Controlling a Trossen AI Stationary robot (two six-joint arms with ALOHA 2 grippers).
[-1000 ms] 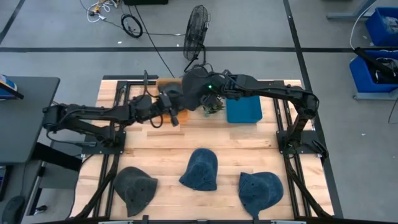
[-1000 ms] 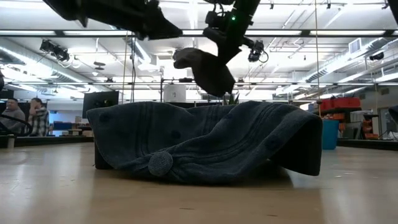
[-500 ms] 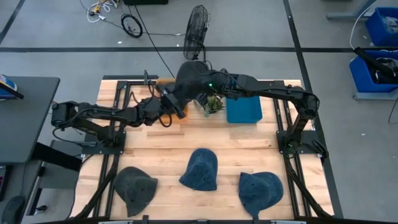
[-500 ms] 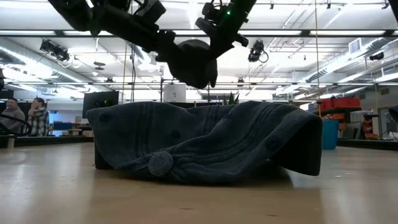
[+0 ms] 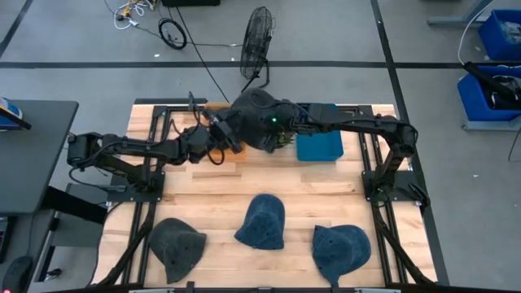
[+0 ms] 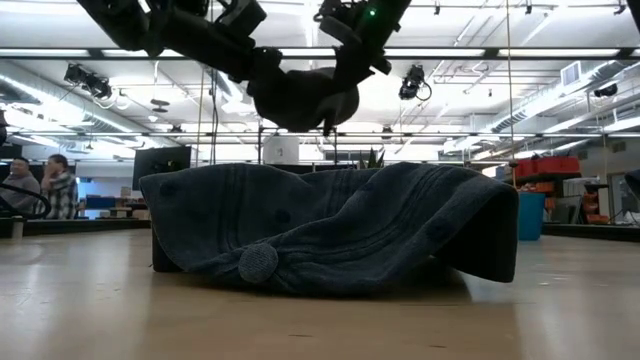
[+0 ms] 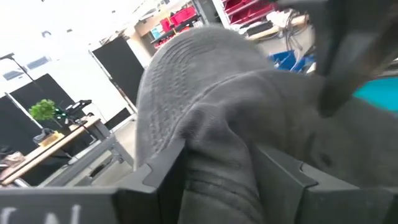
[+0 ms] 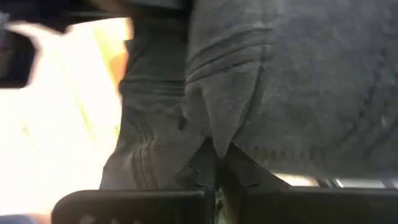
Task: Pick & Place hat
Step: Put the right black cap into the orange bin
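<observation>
A dark grey hat (image 5: 255, 116) hangs in the air between my two grippers, over the table's far middle; in the low view the hat (image 6: 300, 100) floats high above the table. My left gripper (image 5: 229, 137) is at its left side and is closing on it. My right gripper (image 5: 277, 124) is at its right side, shut on it. Three more dark hats lie on their rims along the near part of the table: the left hat (image 5: 177, 247), the middle hat (image 5: 262, 221) and the right hat (image 5: 342, 251). My left gripper has a bunched fold of the hat's side (image 7: 214, 177) between its two open fingers (image 7: 163, 169), coming level from the table's left. The hat is lifted clear of the table. My right gripper pinches a thin fold of the hat's cloth (image 8: 214, 144) at the fingertips (image 8: 205, 163), coming from the table's right. The crown hangs slack between the two grippers.
A teal box (image 5: 319, 145) and a small green plant (image 5: 282, 140) stand at the far edge, right under the held hat. An orange-brown block (image 5: 218, 110) sits to their left. The middle hat (image 6: 330, 240) fills the low view. Bare wood lies mid-table.
My left gripper moved toward the far edge and up to the hat and is now closing on its left side. The hat, first hanging tilted below my right gripper alone, shifted slightly left and is now spread roughly level between both grippers.
</observation>
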